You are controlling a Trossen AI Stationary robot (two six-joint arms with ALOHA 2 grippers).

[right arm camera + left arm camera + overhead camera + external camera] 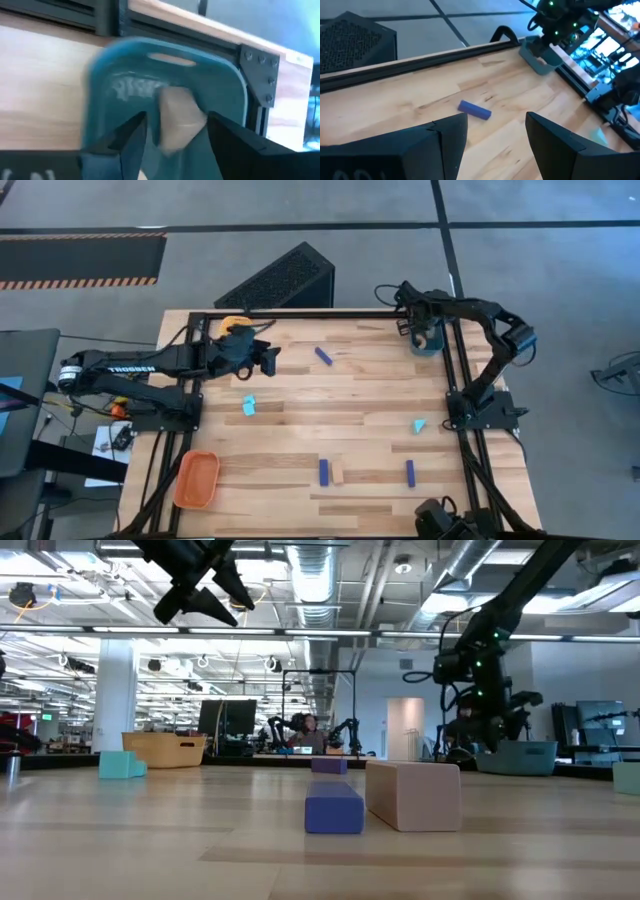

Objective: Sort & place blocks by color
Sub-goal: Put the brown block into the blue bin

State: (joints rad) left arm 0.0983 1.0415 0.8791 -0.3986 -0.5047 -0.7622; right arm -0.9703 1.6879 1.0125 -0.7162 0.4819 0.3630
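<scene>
My right gripper (176, 120) is open and hovers over the teal tray (107, 100) at the table's far right corner (425, 332). A tan block (181, 119) lies in that tray below the gap between the fingers. My left gripper (496, 120) is open and held high above the table (225, 602), beside the yellow-orange tray (235, 326) at the far left. A dark blue bar (475, 110) lies flat ahead of it (323, 356). Cyan chunks (249, 406) (420, 425) rest mid-table. Two blue bars (324, 471) (410, 472) and a tan piece (338, 474) lie near the near edge.
An orange tray (197, 478) sits at the near left corner. A black frame rail (300, 314) runs around the table's far and side edges. A dark perforated box (280, 280) stands on the floor beyond the far edge. Bare wood lies between the scattered blocks.
</scene>
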